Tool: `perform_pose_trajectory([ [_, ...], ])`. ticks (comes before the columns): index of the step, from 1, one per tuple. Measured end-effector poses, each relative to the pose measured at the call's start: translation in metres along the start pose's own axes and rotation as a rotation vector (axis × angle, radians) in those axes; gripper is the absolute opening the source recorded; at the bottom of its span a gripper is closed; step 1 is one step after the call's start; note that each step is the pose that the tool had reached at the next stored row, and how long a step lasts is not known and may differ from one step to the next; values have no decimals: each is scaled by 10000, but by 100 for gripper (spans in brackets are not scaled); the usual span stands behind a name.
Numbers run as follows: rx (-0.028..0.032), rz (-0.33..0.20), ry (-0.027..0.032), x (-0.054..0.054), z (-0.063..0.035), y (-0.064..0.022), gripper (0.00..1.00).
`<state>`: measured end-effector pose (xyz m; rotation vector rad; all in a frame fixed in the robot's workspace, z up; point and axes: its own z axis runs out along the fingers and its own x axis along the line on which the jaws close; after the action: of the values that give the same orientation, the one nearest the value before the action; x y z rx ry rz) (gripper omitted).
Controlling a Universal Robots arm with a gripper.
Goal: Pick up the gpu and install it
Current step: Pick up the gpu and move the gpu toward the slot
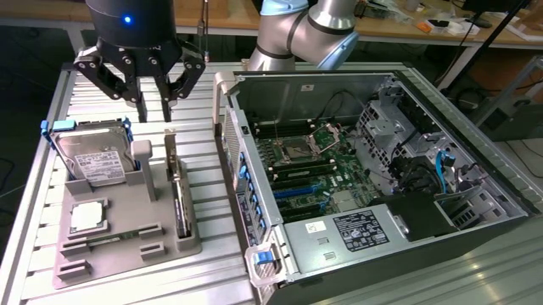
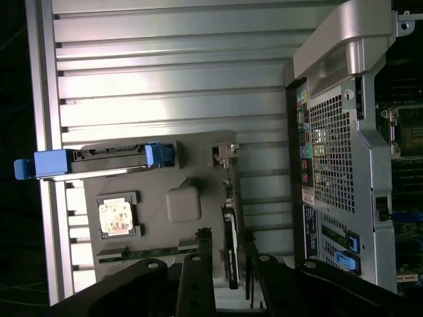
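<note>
Exterior view is showing us the gpu (image 1: 180,198) standing on its long edge in a slot of the grey holder (image 1: 119,216), just beside the open computer case (image 1: 297,95). Our gripper (image 1: 154,107) is hovering over the card's far end, fingers spread and pinching nothing. We are judging the card light, stiff and fragile, so we are favouring a hold across its thin upper edge, pads on the flat faces, without squeezing hard.
</note>
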<state>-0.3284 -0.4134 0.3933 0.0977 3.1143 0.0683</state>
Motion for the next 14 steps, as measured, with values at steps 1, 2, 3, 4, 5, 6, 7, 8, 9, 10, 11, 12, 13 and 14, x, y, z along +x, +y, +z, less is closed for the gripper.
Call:
perform_pose_trajectory([
  [1,0,0,0,0,0,0,36],
  [2,0,0,0,0,0,0,42],
  [3,0,0,0,0,0,0,48],
  [4,0,0,-1,0,0,0,54],
  [5,0,0,0,0,0,0,54],
  [6,0,0,-1,0,0,0,54],
  [7,0,0,0,0,0,0,54],
  [8,0,0,0,0,0,0,54],
  [9,0,0,0,0,0,0,54],
  [10,-1,0,-1,-3,0,0,54],
  [11,-1,-1,-1,-11,1,1,54],
  [12,0,-1,0,-20,0,0,54],
  [13,-1,0,0,-38,3,-2,54],
  [14,-1,-1,-1,-46,6,-5,54],
])
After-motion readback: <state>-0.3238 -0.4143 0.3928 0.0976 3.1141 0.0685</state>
